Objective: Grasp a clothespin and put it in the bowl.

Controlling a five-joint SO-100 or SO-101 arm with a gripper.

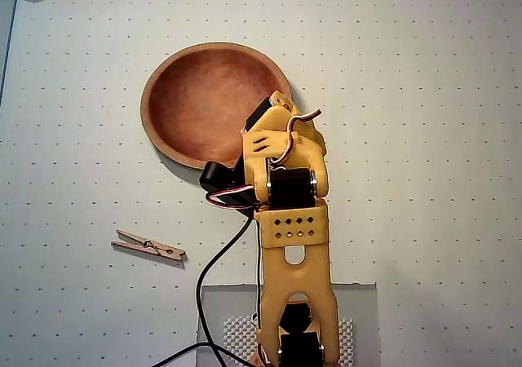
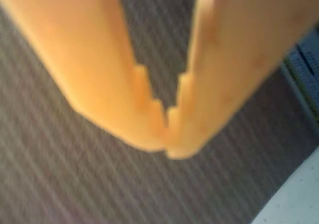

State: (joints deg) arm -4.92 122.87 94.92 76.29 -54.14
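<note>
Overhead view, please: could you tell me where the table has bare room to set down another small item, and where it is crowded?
The table is bare all along the right of the arm, across the top above the bowl, and at lower left below the clothespin. It is crowded in the middle, where the arm overlaps the bowl's rim and the cable trails toward the clothespin.

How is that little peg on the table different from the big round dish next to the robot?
The clothespin is small, slim and pale, while the bowl is much larger, round and reddish-brown with a lighter rim. The clothespin lies in the open, clear of the arm; the bowl's lower right edge is partly covered by the arm in the overhead view. The clothespin is a long narrow strip lying flat; the bowl is a hollow dish, showing nothing inside. Both look wooden and rest on the dotted white table.
</note>
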